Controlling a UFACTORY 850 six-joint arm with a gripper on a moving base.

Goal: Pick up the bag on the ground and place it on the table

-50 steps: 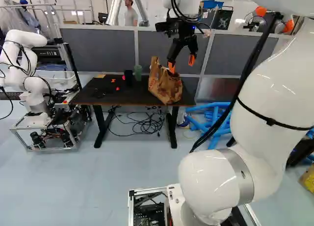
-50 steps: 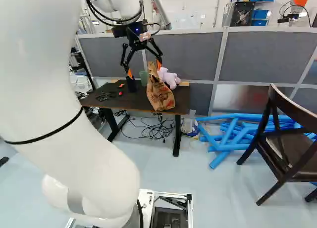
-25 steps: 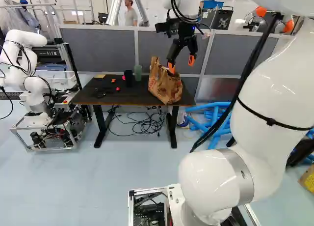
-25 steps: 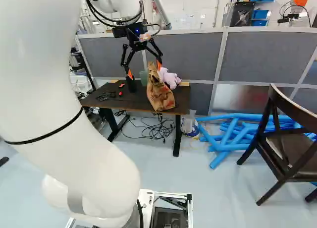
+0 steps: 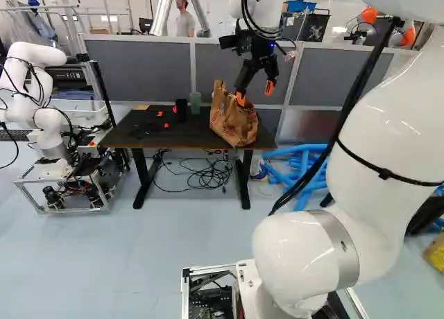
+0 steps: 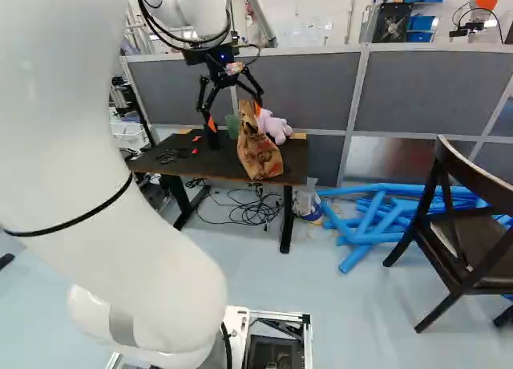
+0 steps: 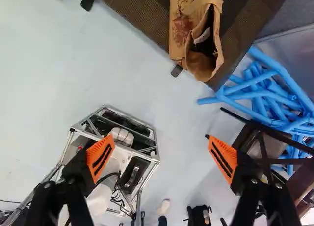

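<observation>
Backing away slowly seems the good way now: the hand (image 7: 161, 157) is wide open and holds nothing, so please keep it spread and well clear of the paper bag (image 5: 233, 125), which already stands on the bench (image 5: 163, 140), near the front edge.

Pale flr (image 6: 369, 321), gry partition (image 6: 433, 96), wht wall (image 6: 309, 16), dk wood chair (image 6: 481, 279)

A paper bag (image 6: 258, 154) sits on the table (image 6: 196, 165) beside a pink toy (image 6: 276, 127).
</observation>
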